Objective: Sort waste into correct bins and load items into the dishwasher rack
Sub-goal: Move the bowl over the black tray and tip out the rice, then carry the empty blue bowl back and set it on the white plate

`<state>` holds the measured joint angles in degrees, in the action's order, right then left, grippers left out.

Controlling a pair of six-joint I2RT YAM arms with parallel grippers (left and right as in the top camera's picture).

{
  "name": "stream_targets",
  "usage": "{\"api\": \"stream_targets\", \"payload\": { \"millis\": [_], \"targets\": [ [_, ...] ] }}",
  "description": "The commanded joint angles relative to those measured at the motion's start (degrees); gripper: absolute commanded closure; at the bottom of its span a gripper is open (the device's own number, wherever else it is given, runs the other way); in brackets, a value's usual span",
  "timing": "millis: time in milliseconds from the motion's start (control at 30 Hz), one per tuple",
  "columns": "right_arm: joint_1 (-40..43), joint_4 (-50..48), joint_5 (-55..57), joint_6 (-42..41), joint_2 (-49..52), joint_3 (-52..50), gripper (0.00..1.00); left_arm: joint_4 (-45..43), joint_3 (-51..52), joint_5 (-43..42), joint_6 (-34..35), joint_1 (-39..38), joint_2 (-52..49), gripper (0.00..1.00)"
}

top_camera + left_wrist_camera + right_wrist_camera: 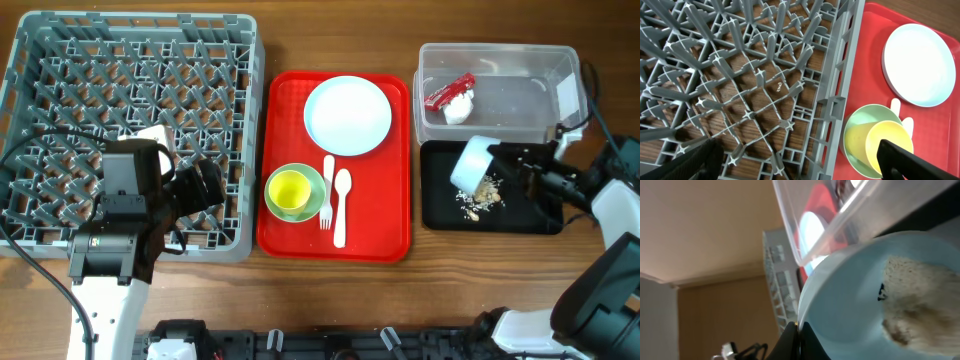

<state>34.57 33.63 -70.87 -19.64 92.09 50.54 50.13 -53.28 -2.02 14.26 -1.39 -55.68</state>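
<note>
Over the black tray (530, 215), my right gripper (500, 160) is clenched on the rim of the tilted pale blue bowl (470, 163). My wrist camera shows both fingertips, pressed together at the rim. Beige crumbs (478, 196) lie scattered on the tray beneath, and more cling inside the bowl. Behind it the clear tub (560, 60) holds one red wrapper (448, 92) and one crumpled napkin (459, 110), touching each other; the wrapper's print is too small to read.

My left gripper (205, 185) hangs over the near right part of the dishwasher rack (60, 60), its jaws spread wide with nothing between them. My left arm covers the rack's near left area from above.

On the red serving tray (385, 235) I count one pale blue plate (347, 115), one light green bowl (312, 200), one yellow cup (288, 188) sitting in it and hiding its floor, one white fork (327, 195) and one white spoon (341, 210) side by side. The cutlery is mostly cut off in my left wrist view.
</note>
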Motion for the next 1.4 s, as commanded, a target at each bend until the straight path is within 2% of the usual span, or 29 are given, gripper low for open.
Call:
{"api": "stream_targets", "payload": {
  "millis": [0, 367, 467, 700, 867, 1067, 1200, 1367],
  "targets": [
    [1.68, -2.73, -7.82, -3.93, 1.46, -0.44, 0.96, -0.13, -0.96, -0.72, -0.13, 0.28, 0.15, 0.00],
    [2.01, -13.27, -17.70, -24.57, 1.46, -0.44, 0.96, -0.13, -0.96, -0.72, -0.11, 0.28, 0.15, 0.00],
    [2.01, -13.55, -18.16, -27.54, 1.46, -0.44, 0.96, -0.11, -0.96, -0.72, -0.13, 0.28, 0.15, 0.00],
    [2.01, -18.05, -18.91, -30.01, 1.46, -0.44, 0.96, -0.13, -0.96, -0.72, -0.13, 0.28, 0.15, 0.00],
    [0.35, -19.34, -17.51, -22.32, 1.44, -0.44, 0.96, -0.15, -0.96, -0.72, -0.13, 0.28, 0.15, 0.00],
    [-4.83, -23.50, -17.55, -22.27, -1.11, -0.39, 0.96, -0.15, -0.96, -0.72, -0.13, 0.28, 0.15, 0.00],
    [-9.64, -37.38, -14.36, -34.56, -5.64, -0.39, 0.95, -0.17, -0.96, -0.72, -0.13, 0.28, 0.15, 0.00],
    [-15.96, -74.69, -12.61, -63.34, -6.56, -0.31, 0.96, -0.13, -0.96, -0.72, -0.11, 0.28, 0.15, 0.00]
  ]
}}
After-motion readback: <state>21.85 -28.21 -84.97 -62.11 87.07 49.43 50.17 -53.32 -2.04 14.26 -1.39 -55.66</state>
